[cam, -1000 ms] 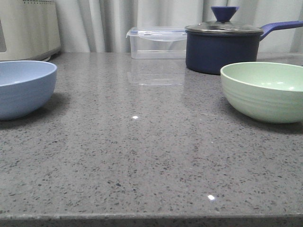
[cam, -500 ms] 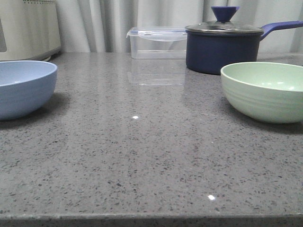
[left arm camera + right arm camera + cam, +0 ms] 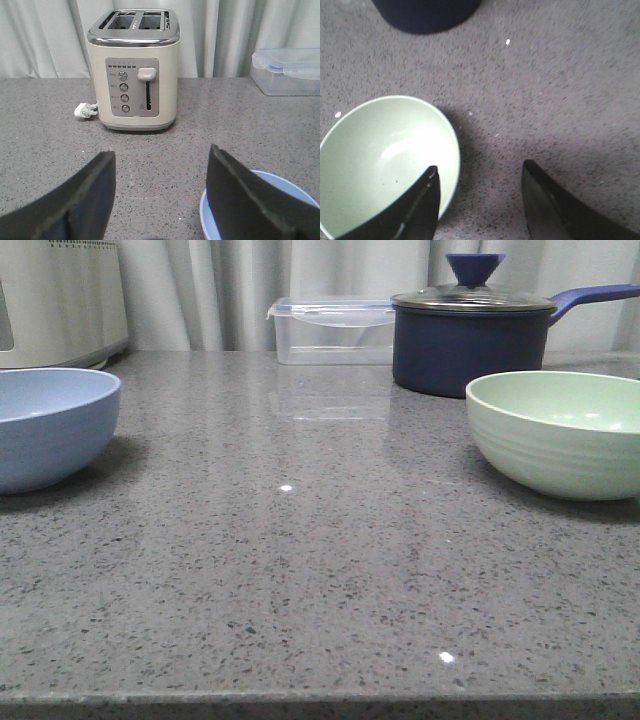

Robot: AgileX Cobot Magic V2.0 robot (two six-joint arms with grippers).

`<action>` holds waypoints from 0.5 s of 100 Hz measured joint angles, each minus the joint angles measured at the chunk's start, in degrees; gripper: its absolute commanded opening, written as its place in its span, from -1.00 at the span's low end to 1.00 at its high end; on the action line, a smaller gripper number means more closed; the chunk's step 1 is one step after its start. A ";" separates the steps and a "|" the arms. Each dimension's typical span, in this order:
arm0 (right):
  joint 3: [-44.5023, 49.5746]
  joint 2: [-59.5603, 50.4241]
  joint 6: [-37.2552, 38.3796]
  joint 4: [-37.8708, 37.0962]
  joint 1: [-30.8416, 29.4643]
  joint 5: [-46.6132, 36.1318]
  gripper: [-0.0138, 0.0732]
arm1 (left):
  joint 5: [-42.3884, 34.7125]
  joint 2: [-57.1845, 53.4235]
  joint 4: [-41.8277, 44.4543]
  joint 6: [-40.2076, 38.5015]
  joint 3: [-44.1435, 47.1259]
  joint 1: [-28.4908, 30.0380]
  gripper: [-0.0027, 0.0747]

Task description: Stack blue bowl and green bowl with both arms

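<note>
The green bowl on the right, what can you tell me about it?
The green bowl is round, pale mint and matte, with a lighter rim and faint ridges outside. It stands upright and empty on the grey speckled counter, in front of the navy saucepan. Nothing grips it; the right gripper hovers open above its rim.

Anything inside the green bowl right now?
The green bowl looks empty: only its pale inner surface shows in the right wrist view. The right gripper, open, hides a small part near the rim.
</note>
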 measured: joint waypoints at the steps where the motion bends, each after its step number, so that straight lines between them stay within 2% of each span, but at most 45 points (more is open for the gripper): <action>1: -0.28 0.77 0.00 0.11 0.00 0.24 0.21 | 0.00 0.00 0.00 0.00 0.00 0.00 0.12; 20: -6.08 8.75 0.00 1.09 0.49 4.84 0.21 | -0.05 0.00 0.00 0.00 0.00 0.00 0.12; 50: -8.88 17.37 0.00 1.42 3.95 6.04 0.21 | -0.05 0.00 0.00 0.00 0.00 0.00 0.12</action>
